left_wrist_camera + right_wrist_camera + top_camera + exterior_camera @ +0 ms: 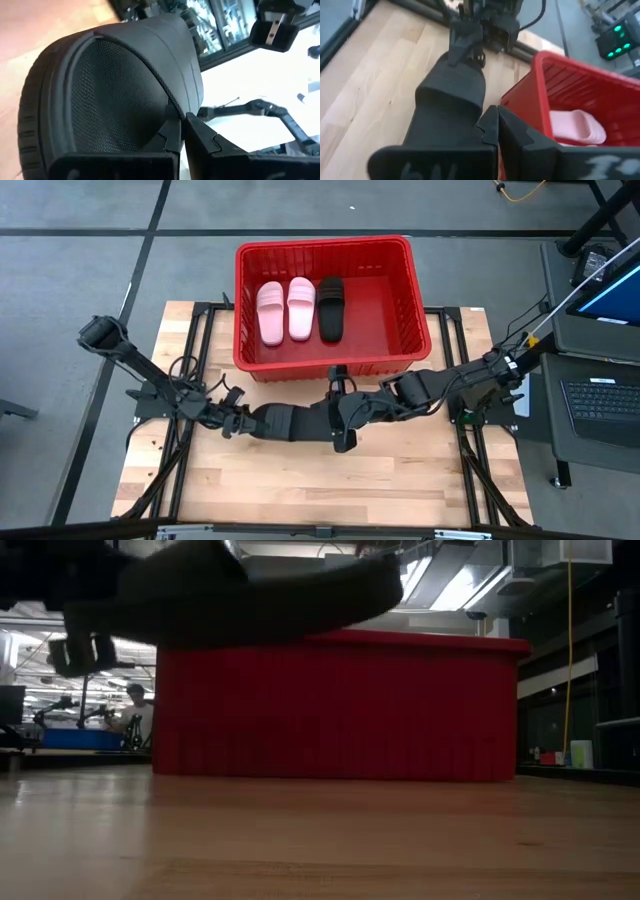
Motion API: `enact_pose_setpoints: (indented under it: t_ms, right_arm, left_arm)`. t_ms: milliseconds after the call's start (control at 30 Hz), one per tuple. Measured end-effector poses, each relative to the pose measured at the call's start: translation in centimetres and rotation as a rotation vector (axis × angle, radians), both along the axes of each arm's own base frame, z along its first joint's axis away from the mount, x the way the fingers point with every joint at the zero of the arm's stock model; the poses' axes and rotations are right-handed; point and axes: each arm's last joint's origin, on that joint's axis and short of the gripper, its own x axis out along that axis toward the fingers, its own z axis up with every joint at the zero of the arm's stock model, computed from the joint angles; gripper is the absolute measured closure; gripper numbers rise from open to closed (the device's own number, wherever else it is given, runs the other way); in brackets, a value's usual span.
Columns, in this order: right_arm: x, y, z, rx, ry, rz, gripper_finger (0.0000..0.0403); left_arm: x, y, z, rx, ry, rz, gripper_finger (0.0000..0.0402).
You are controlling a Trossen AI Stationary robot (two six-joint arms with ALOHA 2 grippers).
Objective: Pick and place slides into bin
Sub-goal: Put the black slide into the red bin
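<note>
I've got the last black open-toed slide sandal (290,421) up off the light wooden table (300,480), held lengthwise by my left arm alone just in front of the near wall of the big bright red ribbed plastic bin (420,320). My left gripper (243,423) comes in from the left and is clamped on one end of that sandal; the wrist view shows its fingers (200,137) pinched tight on the sole's edge. My right gripper (340,415) reaches in from the right and is closed and empty beside the other end, by the bin's corner. Inside the bin, on the left half of its floor, two pale pink slides (285,310) and one black slide (331,308) lie side by side, touching.
</note>
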Motion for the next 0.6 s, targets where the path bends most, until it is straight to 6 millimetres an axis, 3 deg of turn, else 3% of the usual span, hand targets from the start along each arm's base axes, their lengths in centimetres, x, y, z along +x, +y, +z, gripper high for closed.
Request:
enact_pose_setpoints:
  t_ms: [200,600]
  right_arm:
    - [-0.3,0.2,2.0,-0.014,-0.053,0.035,0.0395]
    - [-1.3,2.0,2.4,-0.219,-0.006,0.264,0.0396]
  left_arm:
    - [0.8,-0.5,2.1,0.022,-0.065,0.013,0.0398]
    - [2.4,0.4,5.0,0.001,-0.138,0.099,0.0398]
